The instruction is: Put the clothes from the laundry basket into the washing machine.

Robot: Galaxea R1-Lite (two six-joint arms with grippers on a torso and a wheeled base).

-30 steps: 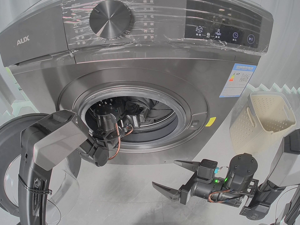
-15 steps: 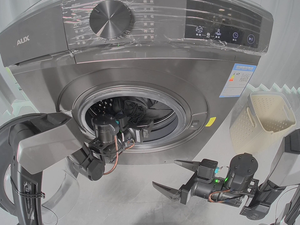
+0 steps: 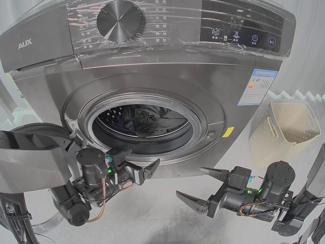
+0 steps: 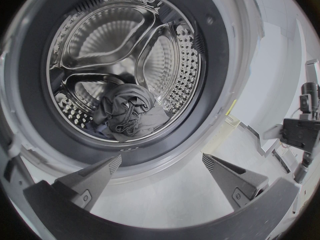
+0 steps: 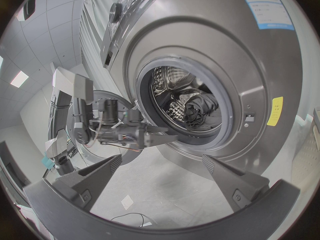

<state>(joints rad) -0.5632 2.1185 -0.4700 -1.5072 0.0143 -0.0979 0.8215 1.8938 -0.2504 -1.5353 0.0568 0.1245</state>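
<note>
The washing machine (image 3: 189,82) stands with its round opening uncovered. A bundle of dark clothes (image 3: 144,121) lies inside the steel drum (image 4: 160,57), low and toward the front; the same dark clothes (image 5: 200,109) can be seen through the opening in the right wrist view. My left gripper (image 3: 140,160) hangs open and empty just outside and below the drum's lower left rim, pointing at it. Low over the floor, right of the opening, my right gripper (image 3: 189,182) is open and empty. The cream laundry basket (image 3: 287,133) stands at the right, its visible inside bare.
The machine's door (image 3: 37,127) is swung open at the left, behind my left arm. Grey floor (image 3: 152,207) lies free between the two grippers. The basket leans close to the machine's right side.
My left gripper has pulled back out of the drum and risen a little, leaving the dark clothes inside. The right gripper has shifted slightly right.
</note>
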